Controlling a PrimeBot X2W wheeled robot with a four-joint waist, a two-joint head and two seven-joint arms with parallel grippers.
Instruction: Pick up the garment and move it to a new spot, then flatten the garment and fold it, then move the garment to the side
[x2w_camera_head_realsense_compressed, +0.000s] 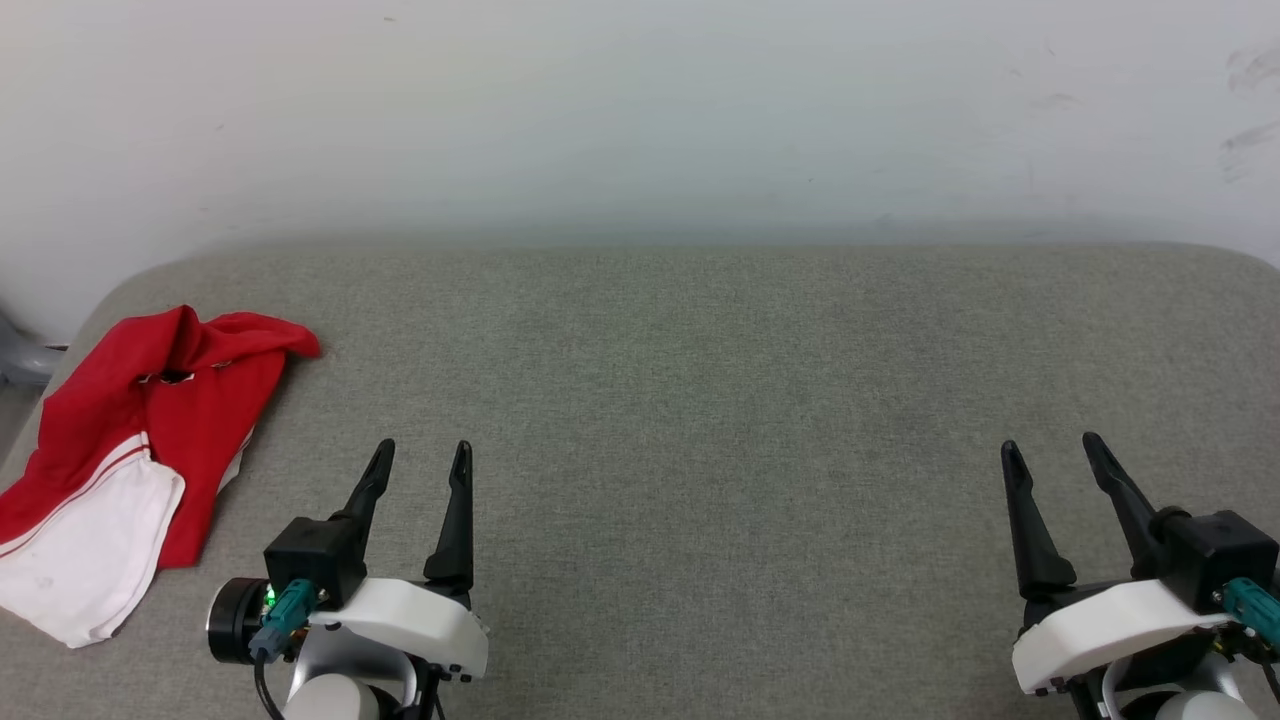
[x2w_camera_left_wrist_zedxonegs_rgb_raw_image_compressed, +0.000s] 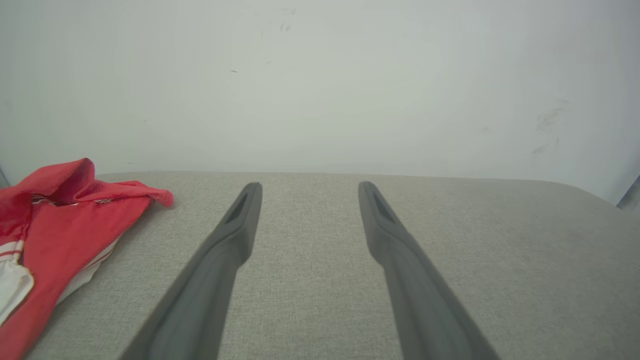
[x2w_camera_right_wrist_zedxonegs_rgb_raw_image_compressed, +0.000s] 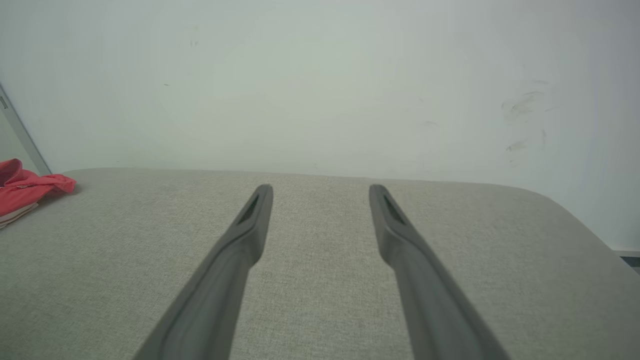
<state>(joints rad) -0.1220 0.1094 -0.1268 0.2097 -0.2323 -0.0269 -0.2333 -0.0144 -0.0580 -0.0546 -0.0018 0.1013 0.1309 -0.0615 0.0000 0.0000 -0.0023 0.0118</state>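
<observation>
The garment (x2w_camera_head_realsense_compressed: 150, 420) lies crumpled at the left edge of the grey padded table (x2w_camera_head_realsense_compressed: 700, 400): red cloth with a white panel and red-and-white stripes toward the near side. In the left wrist view the garment (x2w_camera_left_wrist_zedxonegs_rgb_raw_image_compressed: 60, 225) sits left of my fingers, and in the right wrist view the garment (x2w_camera_right_wrist_zedxonegs_rgb_raw_image_compressed: 25, 190) is at the far left. My left gripper (x2w_camera_head_realsense_compressed: 422, 455) is open and empty, just right of the garment and apart from it. My right gripper (x2w_camera_head_realsense_compressed: 1050, 445) is open and empty at the lower right, far from the cloth.
A pale wall (x2w_camera_head_realsense_compressed: 640, 120) rises right behind the table's rounded far edge. A grey object (x2w_camera_head_realsense_compressed: 20, 360) pokes out beyond the table's left edge near the garment. Bare grey fabric stretches between the two grippers.
</observation>
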